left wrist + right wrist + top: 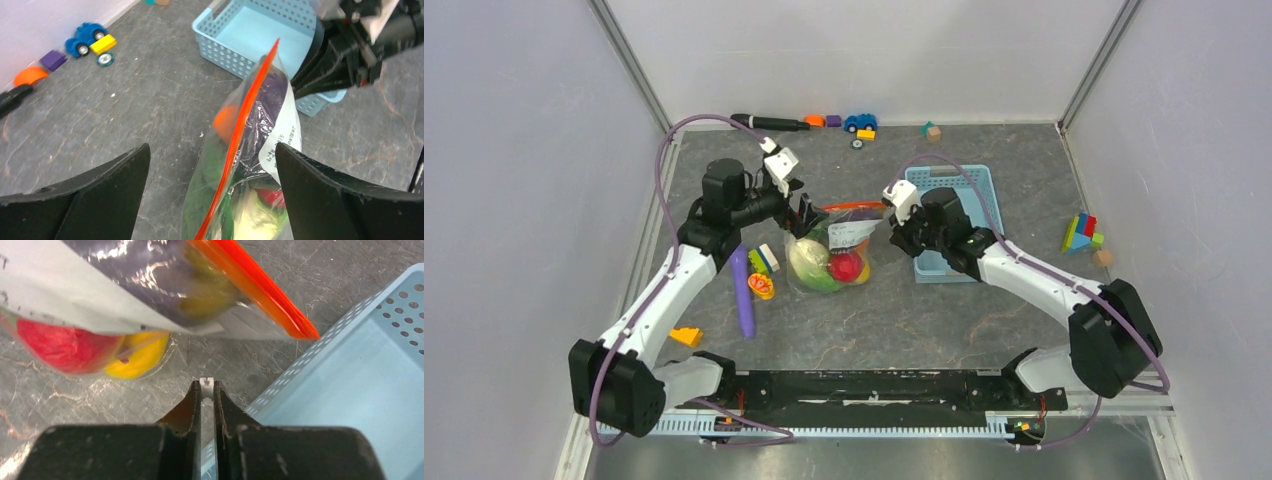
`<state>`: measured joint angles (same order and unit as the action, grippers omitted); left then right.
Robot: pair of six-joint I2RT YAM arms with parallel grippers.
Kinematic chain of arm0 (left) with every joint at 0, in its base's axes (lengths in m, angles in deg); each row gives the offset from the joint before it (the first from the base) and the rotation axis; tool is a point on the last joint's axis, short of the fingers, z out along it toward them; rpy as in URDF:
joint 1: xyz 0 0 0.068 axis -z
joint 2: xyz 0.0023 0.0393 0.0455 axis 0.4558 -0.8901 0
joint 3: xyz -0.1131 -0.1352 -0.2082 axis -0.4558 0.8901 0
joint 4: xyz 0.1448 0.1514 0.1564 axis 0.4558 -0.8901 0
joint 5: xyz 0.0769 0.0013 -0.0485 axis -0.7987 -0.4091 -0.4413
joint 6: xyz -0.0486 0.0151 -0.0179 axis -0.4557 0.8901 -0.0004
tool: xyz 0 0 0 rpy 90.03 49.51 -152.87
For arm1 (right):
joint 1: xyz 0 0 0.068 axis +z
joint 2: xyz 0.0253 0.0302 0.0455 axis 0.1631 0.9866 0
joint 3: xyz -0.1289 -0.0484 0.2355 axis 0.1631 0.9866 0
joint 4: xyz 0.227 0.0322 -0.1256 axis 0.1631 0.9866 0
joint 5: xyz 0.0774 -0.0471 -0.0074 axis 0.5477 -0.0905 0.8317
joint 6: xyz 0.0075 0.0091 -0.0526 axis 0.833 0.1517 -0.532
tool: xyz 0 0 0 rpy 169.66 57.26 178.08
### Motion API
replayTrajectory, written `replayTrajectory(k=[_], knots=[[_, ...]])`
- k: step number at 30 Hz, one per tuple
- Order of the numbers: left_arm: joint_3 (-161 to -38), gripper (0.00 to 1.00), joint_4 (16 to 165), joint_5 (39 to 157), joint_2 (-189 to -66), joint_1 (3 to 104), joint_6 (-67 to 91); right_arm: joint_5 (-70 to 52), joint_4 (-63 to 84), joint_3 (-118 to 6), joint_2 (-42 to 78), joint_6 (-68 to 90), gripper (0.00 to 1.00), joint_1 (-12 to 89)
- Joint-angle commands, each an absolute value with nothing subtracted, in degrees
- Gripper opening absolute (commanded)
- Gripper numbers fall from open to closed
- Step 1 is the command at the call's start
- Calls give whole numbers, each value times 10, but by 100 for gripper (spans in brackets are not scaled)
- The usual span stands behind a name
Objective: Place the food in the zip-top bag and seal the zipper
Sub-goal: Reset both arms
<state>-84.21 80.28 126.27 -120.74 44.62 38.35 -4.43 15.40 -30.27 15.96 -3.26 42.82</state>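
The zip-top bag [836, 250] stands mid-table, holding the food: pale green cabbage [809, 262], a red piece [846, 266] and a yellow piece [140, 352]. Its orange-red zipper [245, 120] runs along the top edge. My left gripper [212, 165] is open wide, one finger on each side of the zipper edge, touching nothing. My right gripper [206, 387] sits by the bag's right end, over the basket rim. It is shut on a small white piece [206, 384]; I cannot tell whether that piece belongs to the bag. A small orange-and-yellow piece [761, 285] lies outside, left of the bag.
A light blue basket [969, 185] stands right of the bag, under my right arm. A long purple stick [743, 290] lies to the left, with an orange wedge [687, 336] nearer the front. A toy car [860, 122] and blocks [1081, 235] lie along the back and right.
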Motion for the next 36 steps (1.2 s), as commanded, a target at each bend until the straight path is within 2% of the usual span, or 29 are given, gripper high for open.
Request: replayTrajectory(k=[1, 4, 9, 11, 14, 26, 29, 36], knots=[[-819, 100, 854, 1138, -1145, 451, 225, -141, 85, -302, 186, 7, 0, 469], [-826, 100, 819, 990, -1113, 452, 118, -162, 82, -298, 204, 27, 4, 475], [-811, 100, 781, 913, -1070, 453, -37, -187, 53, -267, 226, 40, 2, 485], [-786, 100, 785, 906, -1057, 453, -92, -186, 45, -261, 234, 40, 9, 488], [-767, 100, 764, 902, -1041, 454, -139, -190, 33, -246, 237, 39, 30, 488], [-786, 100, 614, 812, -1007, 471, -149, -179, -15, -221, 206, 41, 75, 488], [-793, 100, 609, 815, -1015, 476, -148, -184, -34, -216, 192, 42, 82, 488], [-806, 100, 598, 796, -1016, 485, -143, -197, -55, -207, 164, 41, 86, 488]])
